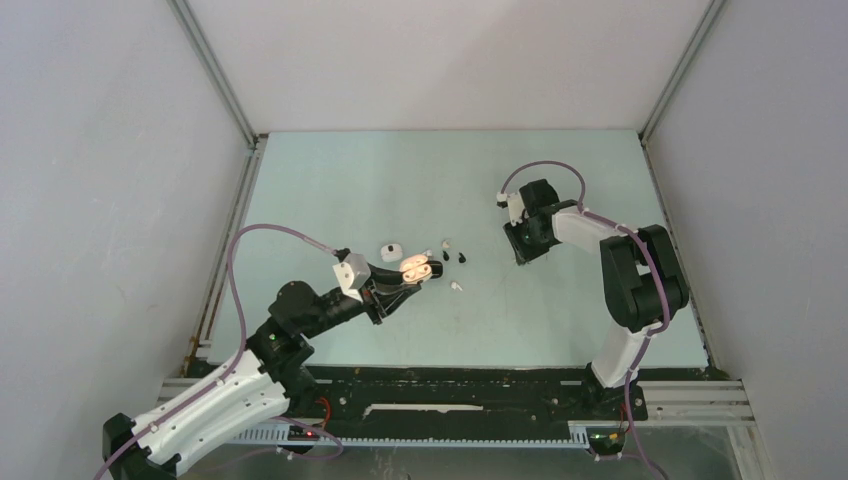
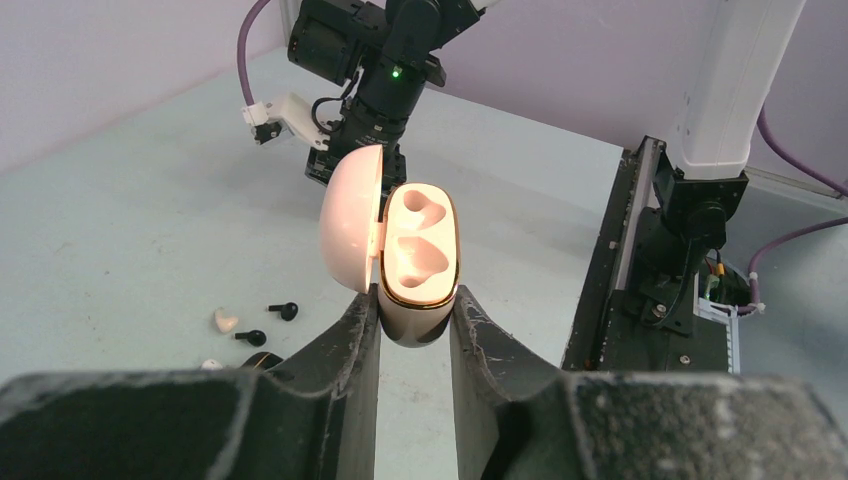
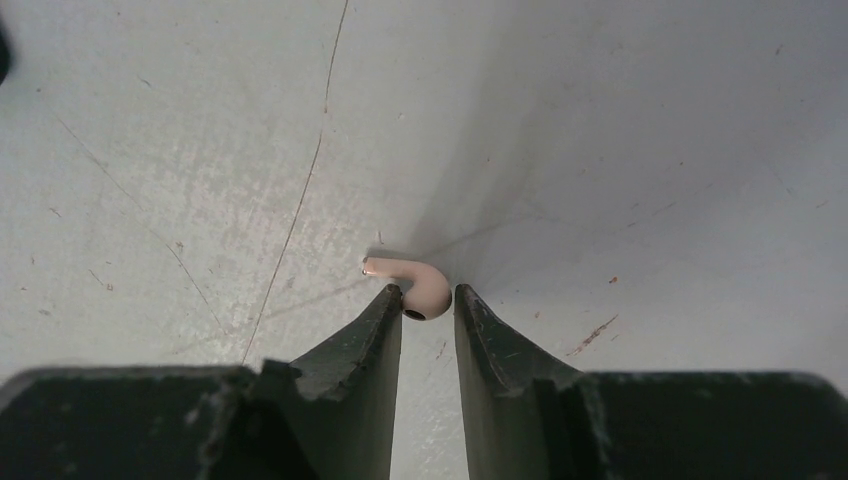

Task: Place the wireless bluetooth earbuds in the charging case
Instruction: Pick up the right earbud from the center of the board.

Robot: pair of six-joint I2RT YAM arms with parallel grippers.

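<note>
The charging case (image 2: 418, 262) is clamped low on its body by the left jaws, with its lid (image 2: 350, 220) swung open to one side and both wells showing empty. A white earbud (image 3: 415, 285) has its round head between the very tips of the closing right jaws, its stem sticking out sideways. Whether it is clear of the surface (image 1: 330, 180) cannot be told. This bud is well to the right of the case. Two black earbuds (image 1: 462, 257) lie just beyond the case on its right, another white bud (image 1: 457, 287) lies just to the right of the case, and a small closed case (image 1: 390, 249) sits just beyond it on the left.

The step in hand is judged to be the grasp of the bud at the surface. The grip will be slight, so a slow, level transfer is advised. The stem should be turned to point down into the well before any lowering, and the well that matches the bud's shape should be chosen. The jaws are best parted only once the head is seated.

The left arm (image 1: 300, 315) is stretched forward, well above the surface, its wrist angled so that the case mouth is offered upward. The right arm (image 1: 630, 270) is folded at the elbow, its forearm reaching towards the case and its wrist pitched down at the surface
</note>
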